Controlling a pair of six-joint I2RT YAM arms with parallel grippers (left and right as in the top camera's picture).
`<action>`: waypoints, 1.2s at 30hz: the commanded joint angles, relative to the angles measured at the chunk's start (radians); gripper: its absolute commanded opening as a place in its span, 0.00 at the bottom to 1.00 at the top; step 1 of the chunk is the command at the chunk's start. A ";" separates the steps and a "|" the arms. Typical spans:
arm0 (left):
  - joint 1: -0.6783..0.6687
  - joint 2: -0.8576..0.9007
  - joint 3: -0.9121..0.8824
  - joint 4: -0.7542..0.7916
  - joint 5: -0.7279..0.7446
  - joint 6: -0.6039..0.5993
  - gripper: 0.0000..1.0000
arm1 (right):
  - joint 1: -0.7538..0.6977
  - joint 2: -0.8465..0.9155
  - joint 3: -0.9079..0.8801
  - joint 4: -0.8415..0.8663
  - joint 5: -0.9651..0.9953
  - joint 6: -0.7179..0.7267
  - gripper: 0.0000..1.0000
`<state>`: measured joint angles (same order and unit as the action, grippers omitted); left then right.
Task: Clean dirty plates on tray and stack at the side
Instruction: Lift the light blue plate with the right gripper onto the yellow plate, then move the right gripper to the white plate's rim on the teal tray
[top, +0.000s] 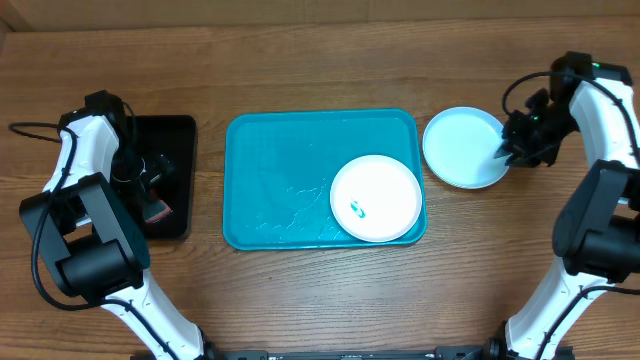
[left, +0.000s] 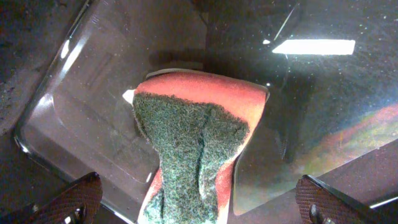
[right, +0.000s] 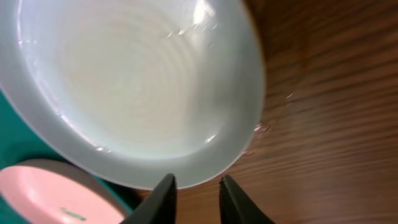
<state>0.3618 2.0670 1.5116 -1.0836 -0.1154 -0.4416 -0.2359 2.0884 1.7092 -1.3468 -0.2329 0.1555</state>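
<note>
The turquoise tray (top: 270, 170) lies mid-table. A white plate (top: 385, 185) with a small teal smudge sits in its right end and shows pinkish in the right wrist view (right: 43, 193). A light blue plate (top: 455, 145) lies on the table just right of the tray and fills the right wrist view (right: 130, 87). My right gripper (top: 503, 152) is at that plate's right rim, its fingers (right: 196, 199) slightly apart with only wood between them. My left gripper (top: 148, 185) is wide open (left: 199, 202) over a red sponge. The yellow-green rimmed plate is out of view.
A smaller black tray (top: 172, 135) lies at the left and holds the red sponge with a green scouring face (left: 193, 149), also seen from overhead (top: 157, 208). Bare wooden table (top: 320, 300) surrounds both trays.
</note>
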 joint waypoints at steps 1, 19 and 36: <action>-0.002 -0.001 0.024 0.000 0.005 0.000 1.00 | 0.059 -0.061 0.028 -0.011 -0.099 -0.030 0.36; -0.002 -0.001 0.024 0.000 0.005 0.000 1.00 | 0.595 -0.155 0.024 0.279 -0.135 -0.077 1.00; -0.002 -0.001 0.024 0.000 0.005 0.000 1.00 | 0.654 -0.155 0.024 0.335 -0.135 -0.077 1.00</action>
<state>0.3618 2.0670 1.5116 -1.0836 -0.1154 -0.4416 0.4244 1.9388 1.7218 -1.0199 -0.3759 0.0811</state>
